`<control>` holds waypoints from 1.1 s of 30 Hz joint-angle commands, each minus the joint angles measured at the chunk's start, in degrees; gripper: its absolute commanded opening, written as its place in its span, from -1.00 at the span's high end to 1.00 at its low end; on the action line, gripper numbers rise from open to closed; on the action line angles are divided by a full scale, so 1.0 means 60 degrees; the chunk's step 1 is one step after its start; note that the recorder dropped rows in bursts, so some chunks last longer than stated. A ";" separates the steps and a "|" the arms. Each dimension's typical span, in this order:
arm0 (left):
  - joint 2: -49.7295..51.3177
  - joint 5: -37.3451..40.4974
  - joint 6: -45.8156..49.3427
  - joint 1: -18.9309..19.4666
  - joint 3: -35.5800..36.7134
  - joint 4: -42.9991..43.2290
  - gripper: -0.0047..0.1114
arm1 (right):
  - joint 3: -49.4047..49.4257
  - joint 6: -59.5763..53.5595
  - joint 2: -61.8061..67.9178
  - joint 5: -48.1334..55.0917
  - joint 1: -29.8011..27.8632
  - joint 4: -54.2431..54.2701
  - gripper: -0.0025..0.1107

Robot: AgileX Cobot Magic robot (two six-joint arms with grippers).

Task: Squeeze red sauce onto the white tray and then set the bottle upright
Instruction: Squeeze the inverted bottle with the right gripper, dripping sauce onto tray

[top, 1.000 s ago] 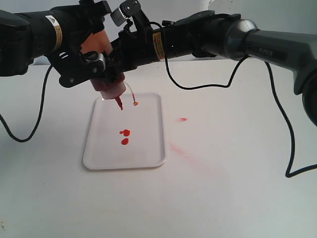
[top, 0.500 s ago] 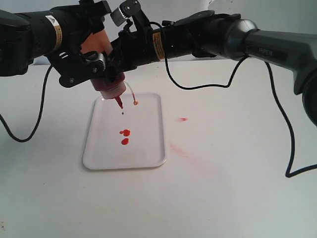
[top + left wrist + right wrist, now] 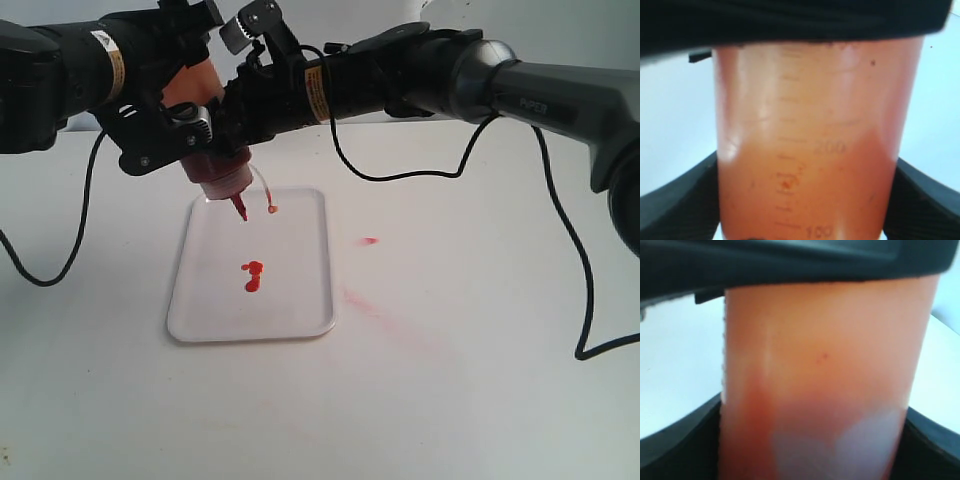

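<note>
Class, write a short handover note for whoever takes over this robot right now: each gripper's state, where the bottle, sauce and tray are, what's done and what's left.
The left gripper is shut on the bottle, which is held upside down over the tray, above the end farther from the exterior camera.
The right gripper is also shut on the bottle.
The nozzle points down and the cap hangs loose on its strap.
Done: a blob of red sauce lies near the tray's middle.
Left: stand the bottle upright.
</note>
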 commanded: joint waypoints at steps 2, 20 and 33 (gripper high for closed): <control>-0.0090 0.0044 -0.0114 -0.0005 -0.0102 -0.0020 0.92 | -0.0078 0.0027 -0.0096 -0.0147 0.0022 0.0077 0.95; -0.0090 -0.0099 -0.0136 -0.0005 -0.0102 -0.0020 0.92 | -0.0078 0.0302 -0.0096 -0.0167 0.0022 0.0077 0.81; -0.0090 -0.0099 -0.0136 -0.0005 -0.0102 -0.0020 0.92 | -0.0078 0.0514 -0.0096 -0.0418 0.0022 0.0077 -0.89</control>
